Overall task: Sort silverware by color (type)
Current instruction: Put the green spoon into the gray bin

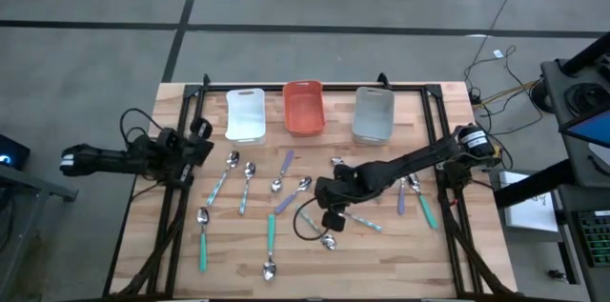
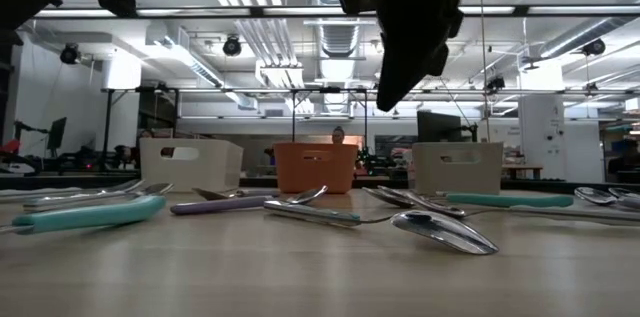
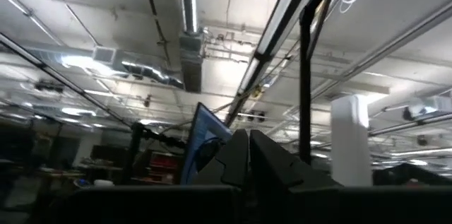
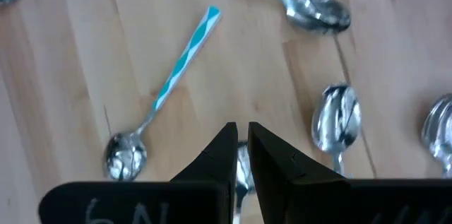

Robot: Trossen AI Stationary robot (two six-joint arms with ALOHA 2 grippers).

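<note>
Jaws nearly shut on right gripper [image 4: 241, 155], empty, hovering mid-table over scattered shiny-bowled spoons [image 1: 270, 231] w/ slim teal, purple, pale-blue handles. Light, stiff, slippery; grip mid-handle. Left gripper [image 3: 247, 155] raised over table's left edge, fingers closed.

My right gripper [image 1: 332, 218] hangs over the wooden table [image 1: 381, 254] a little right of the frame's centre, just above a spoon [image 1: 329, 241] whose bowl shows below it. My left gripper [image 1: 195, 140] sits at the table's left edge, arm stretched in from the frame's left. Along the table's upper edge stand a white bin [image 1: 245, 114], an orange bin [image 1: 303, 108] and a grey bin [image 1: 373, 113]. The silverware [image 1: 270, 231] lies scattered across the middle, teal, purple and pale-handled.
</note>
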